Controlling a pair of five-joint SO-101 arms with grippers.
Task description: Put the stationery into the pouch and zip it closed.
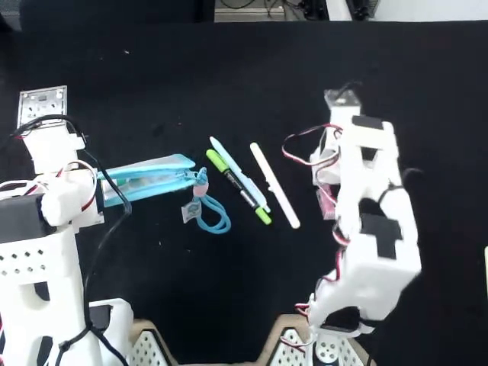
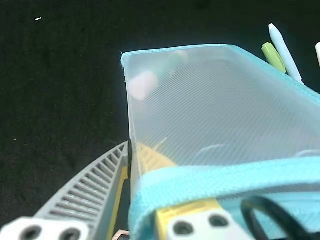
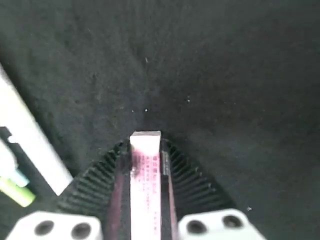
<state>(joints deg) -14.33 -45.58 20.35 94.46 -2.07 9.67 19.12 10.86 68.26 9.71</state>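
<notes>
A robotics lab bench, it seems — black-clothed table (image 1: 152, 69); white printed arms (image 1: 374, 229); cables (image 1: 245, 5) behind.

Teal-trimmed clear pouch (image 1: 149, 177) is held up near green pen (image 1: 221, 167), blue pen (image 1: 229, 160), white pen (image 1: 274, 185).

the pouch (image 2: 210, 110) is translucent ribbed plastic with woven turquoise edging; the eraser (image 3: 145, 175) looks smooth; the table cover (image 3: 225, 65) is matt black cloth.

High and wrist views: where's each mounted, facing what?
High view: overhead, looking down on the table; both arms show.
Left wrist view: on its arm, facing along the left end effector, shut on the pouch.
Right wrist view: on its arm, facing down the right end effector, shut on a pink eraser.
Shared: white pen, high and right wrist views.
</notes>
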